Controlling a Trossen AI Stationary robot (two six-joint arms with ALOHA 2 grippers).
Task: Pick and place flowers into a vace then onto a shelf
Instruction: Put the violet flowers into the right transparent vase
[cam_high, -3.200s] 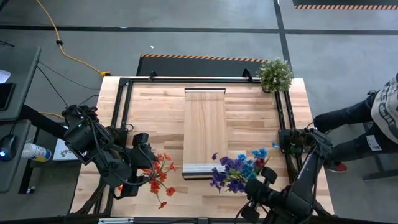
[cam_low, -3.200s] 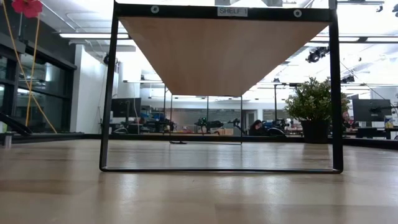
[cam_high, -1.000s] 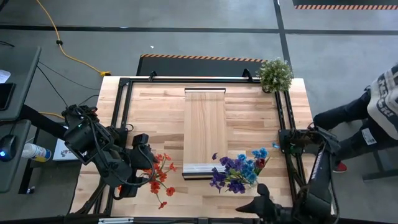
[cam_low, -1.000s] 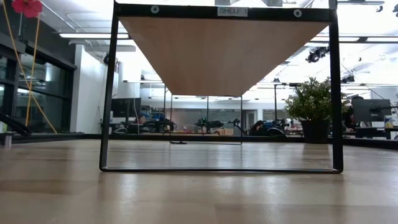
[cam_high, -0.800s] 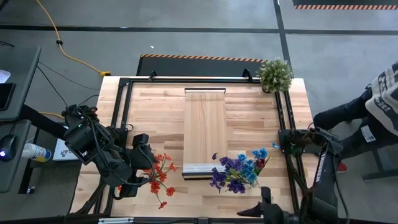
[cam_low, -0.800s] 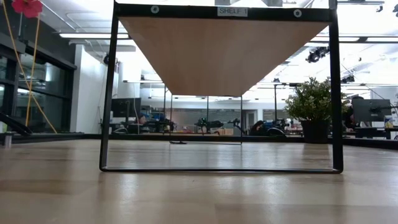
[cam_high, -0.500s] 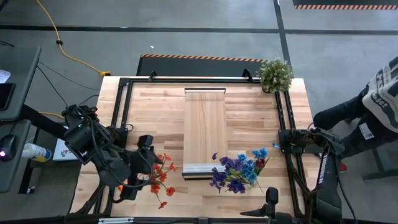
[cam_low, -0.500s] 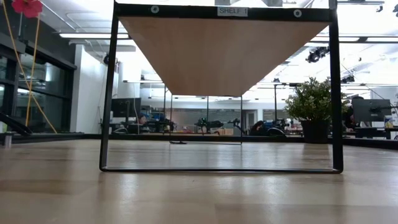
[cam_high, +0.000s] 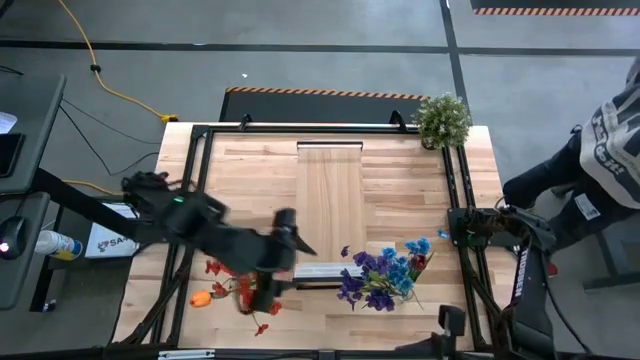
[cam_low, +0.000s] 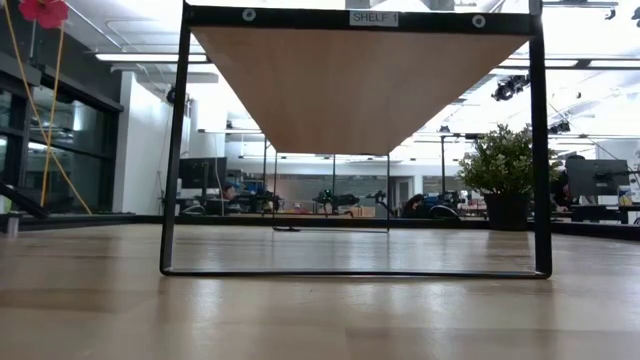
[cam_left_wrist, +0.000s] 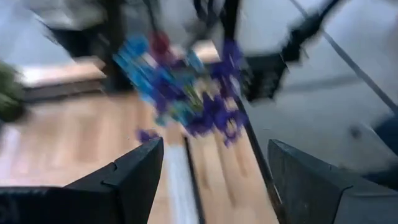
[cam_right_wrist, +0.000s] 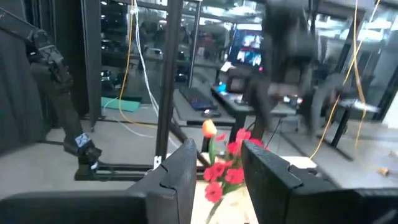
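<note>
Near the front edge of the table, the flowers stand in two loose bunches, one on each side of the shelf's (cam_high: 329, 205) pale near end. Left of it are the red and orange flowers (cam_high: 228, 288), standing up on their stems, one orange head a little apart from the rest. Right of it is the blue and purple bunch (cam_high: 381, 274), with a dark-red head among them, touching or nearly touching the shelf's corner.

No vase can be seen in any view, so by the look of things nothing has gone into one, and nothing stands on the shelf either; its top is bare. The whole task appears still ahead: gather stems, set them in a vase, lift that onto the plank.

The left gripper (cam_high: 285, 240) reaches out over the table between the red bunch and the shelf end, pointing toward the blue bunch, which fills its wrist view. Its fingers (cam_left_wrist: 130, 177) stand wide apart with nothing between them. My guess is that it is heading for the blue and purple flowers.

The right gripper (cam_right_wrist: 216, 168) is pulled back off the near right corner of the table. Its fingers stand narrow, a slim gap between them, holding nothing. A potted plant (cam_high: 442, 119) sits at the far right corner, and a person (cam_high: 600, 165) is beside the table on the right.
</note>
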